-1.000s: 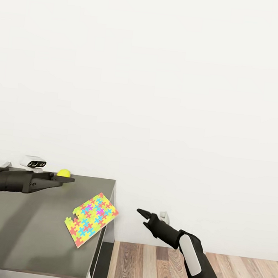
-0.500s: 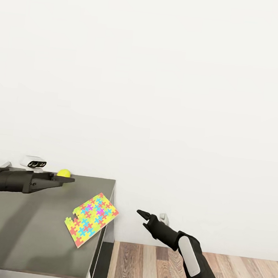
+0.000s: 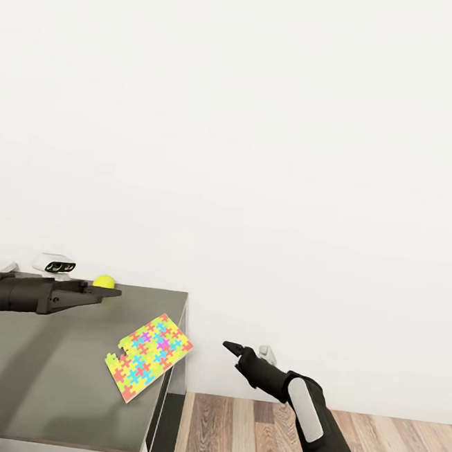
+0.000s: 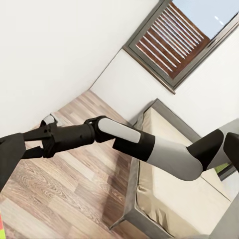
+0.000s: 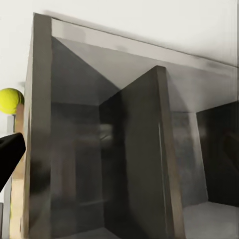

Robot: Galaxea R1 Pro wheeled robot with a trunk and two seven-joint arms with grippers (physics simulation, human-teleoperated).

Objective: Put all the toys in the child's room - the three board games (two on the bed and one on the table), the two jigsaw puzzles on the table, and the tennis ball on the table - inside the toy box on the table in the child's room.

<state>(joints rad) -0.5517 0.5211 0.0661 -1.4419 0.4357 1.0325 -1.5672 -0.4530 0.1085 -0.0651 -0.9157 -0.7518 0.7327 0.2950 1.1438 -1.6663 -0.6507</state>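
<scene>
Your head cam is mostly white wall [image 3: 265,119]. Dark grey table [image 3: 42,387] wing sits lower left, wood floor [image 3: 370,443] to its right. The left wrist cam catches the bed [image 4: 169,199] under a slatted window [image 4: 174,40]. One jigsaw puzzle [image 3: 148,357] lies flat at the table's right edge, one corner poking just over it. Left gripper [image 3: 107,293] is over the table, fingertips just beside the tennis ball [image 3: 104,282] at the back edge; can't tell its jaw state. Right gripper [image 3: 230,347] is off the table, above the floor, fingers spread open, holding nothing.
</scene>
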